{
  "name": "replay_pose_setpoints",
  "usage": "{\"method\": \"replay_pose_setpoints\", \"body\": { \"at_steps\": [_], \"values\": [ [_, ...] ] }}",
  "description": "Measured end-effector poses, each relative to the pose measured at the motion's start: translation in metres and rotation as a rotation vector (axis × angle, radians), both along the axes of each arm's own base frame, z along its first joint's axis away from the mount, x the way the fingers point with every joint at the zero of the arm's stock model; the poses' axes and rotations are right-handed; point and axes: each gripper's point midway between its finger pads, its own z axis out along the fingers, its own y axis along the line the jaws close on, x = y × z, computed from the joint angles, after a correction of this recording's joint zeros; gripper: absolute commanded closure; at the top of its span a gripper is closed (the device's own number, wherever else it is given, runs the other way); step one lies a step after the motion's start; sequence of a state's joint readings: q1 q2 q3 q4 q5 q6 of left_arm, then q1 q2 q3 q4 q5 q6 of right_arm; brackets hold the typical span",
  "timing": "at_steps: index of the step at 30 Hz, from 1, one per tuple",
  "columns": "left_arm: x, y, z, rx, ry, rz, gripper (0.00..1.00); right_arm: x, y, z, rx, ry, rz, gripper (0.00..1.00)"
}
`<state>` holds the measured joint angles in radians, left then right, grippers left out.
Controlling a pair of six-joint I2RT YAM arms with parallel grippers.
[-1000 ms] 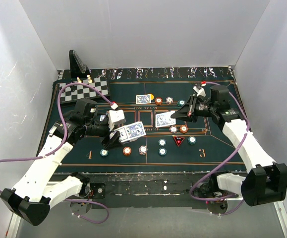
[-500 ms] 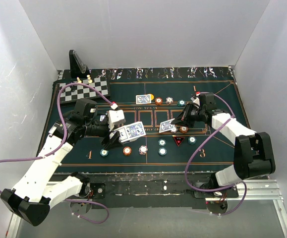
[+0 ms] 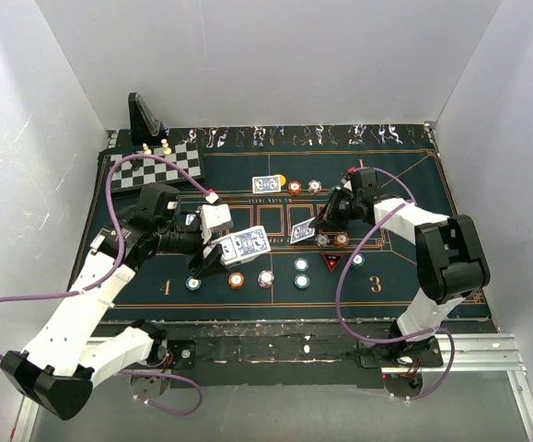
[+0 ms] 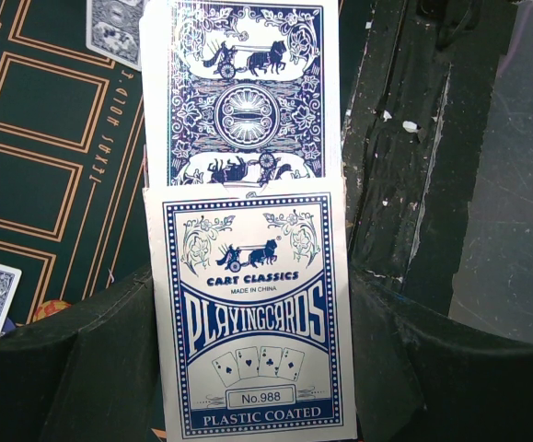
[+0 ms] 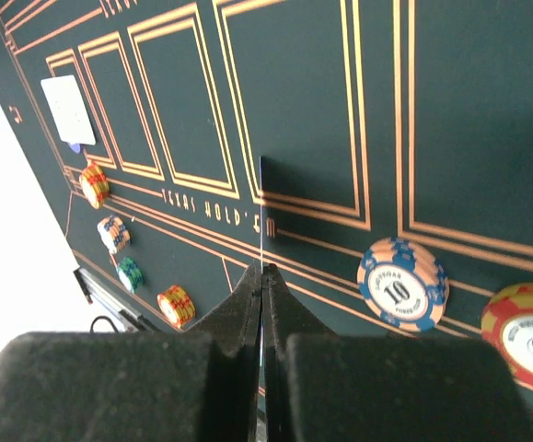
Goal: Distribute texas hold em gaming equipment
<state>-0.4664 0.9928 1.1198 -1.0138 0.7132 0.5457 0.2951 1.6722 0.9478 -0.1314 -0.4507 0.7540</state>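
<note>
Over the middle of the green mat (image 3: 146,272), your right gripper (image 3: 324,221) is clenched on a single card (image 3: 304,230). Its wrist view shows why the grip looks so thin: the jaws pinch one end and the card stands edge-on to the lens, a bare line above the felt. It hangs clear of the surface, above the right end of the row of outlined boxes (image 3: 271,219). I take the near side of that row, by the chips at its right end, to be its destination, since a card held by one end can be lowered flat and let go without the fingers fouling the mat. On your other side, the left gripper (image 3: 216,249) is clamped across the lower part of a card box (image 4: 252,313), raised off the mat. The cards (image 4: 246,92) stick out of its top, backs showing, probably so that the other arm can draw one at a time; treat that arm as a holder and do not slacken it. Around the boxes the chips (image 3: 237,279) lie in loose groups. A blue-and-orange chip (image 5: 402,284) sits just beside the hanging card, with the red triangle (image 3: 330,261) near it. Another card (image 3: 268,183) lies face down at the far side of the boxes. Mind that near chip when you lower.
</note>
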Motion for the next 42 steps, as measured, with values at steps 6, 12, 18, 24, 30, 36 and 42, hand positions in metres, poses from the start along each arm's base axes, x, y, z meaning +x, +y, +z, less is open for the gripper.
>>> {"method": "replay_pose_setpoints", "body": {
  "at_steps": [6, 12, 18, 24, 30, 36, 42],
  "values": [
    [-0.001, 0.0, 0.0, 0.001, 0.001, 0.0, 0.93, 0.012, -0.003, -0.003, -0.067, -0.033, -0.008, 0.99],
    [-0.001, 0.001, 0.001, -0.001, -0.003, 0.0, 0.93, -0.012, -0.006, -0.01, -0.131, -0.016, 0.004, 0.99],
    [-0.001, 0.001, 0.001, -0.001, -0.003, 0.0, 0.93, -0.03, -0.014, 0.019, -0.12, -0.074, -0.005, 0.99],
    [-0.002, 0.001, 0.002, -0.003, -0.006, 0.0, 0.93, -0.04, -0.024, 0.032, -0.095, -0.091, -0.039, 0.99],
    [-0.002, 0.001, 0.002, -0.005, -0.008, -0.001, 0.93, -0.037, -0.057, 0.021, -0.112, -0.038, -0.141, 0.99],
    [-0.002, 0.001, 0.002, -0.005, -0.008, -0.001, 0.94, -0.027, -0.084, 0.016, -0.115, -0.021, -0.235, 0.99],
    [-0.003, 0.001, 0.003, -0.004, -0.008, -0.001, 0.93, -0.03, -0.088, 0.01, -0.124, -0.008, -0.235, 0.99]
  ]
}}
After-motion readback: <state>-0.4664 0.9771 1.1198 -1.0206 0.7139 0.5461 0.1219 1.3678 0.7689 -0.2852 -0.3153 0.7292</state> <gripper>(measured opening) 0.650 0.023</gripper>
